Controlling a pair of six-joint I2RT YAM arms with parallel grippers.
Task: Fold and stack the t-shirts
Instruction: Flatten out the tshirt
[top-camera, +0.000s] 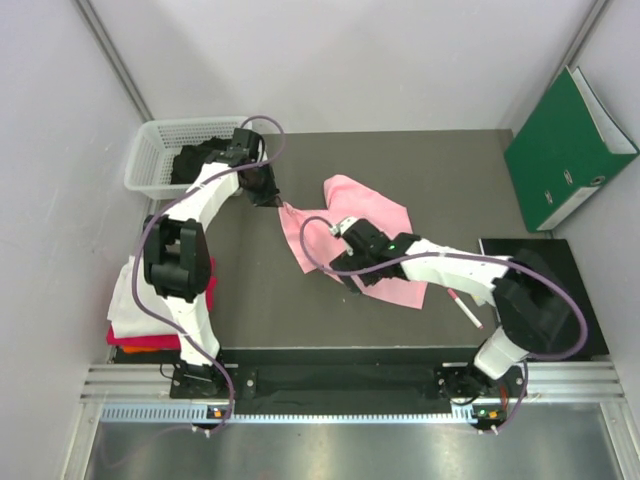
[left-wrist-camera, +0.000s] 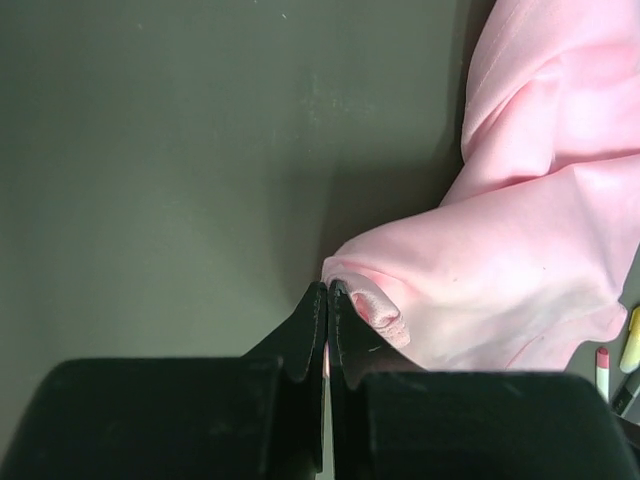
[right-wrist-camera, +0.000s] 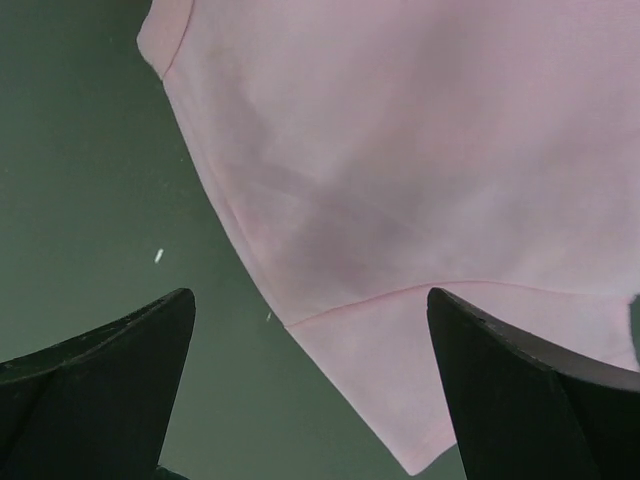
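Out in the middle of the table (top-camera: 450, 165) I've got the light pink t-shirt (top-camera: 372, 225), rumpled and only half spread. The left gripper (left-wrist-camera: 327, 305) is pinched tight on a small fold at the shirt's edge, on the side nearest the basket, and its wrist view shows the fingers (left-wrist-camera: 305, 335) pressed together with pink cloth caught between them. The right gripper (right-wrist-camera: 310, 295) hangs over the shirt's near edge with its jaws wide apart and nothing in them; a hem line runs across just below. Off to the left sits the white basket (top-camera: 150, 155) with a black shirt (top-camera: 195, 162) in it. By the left arm's base there's a pile of shirts (top-camera: 125, 300), white on top with magenta-red under it. A marker (top-camera: 465, 308) lies just beside the pink shirt's near corner.
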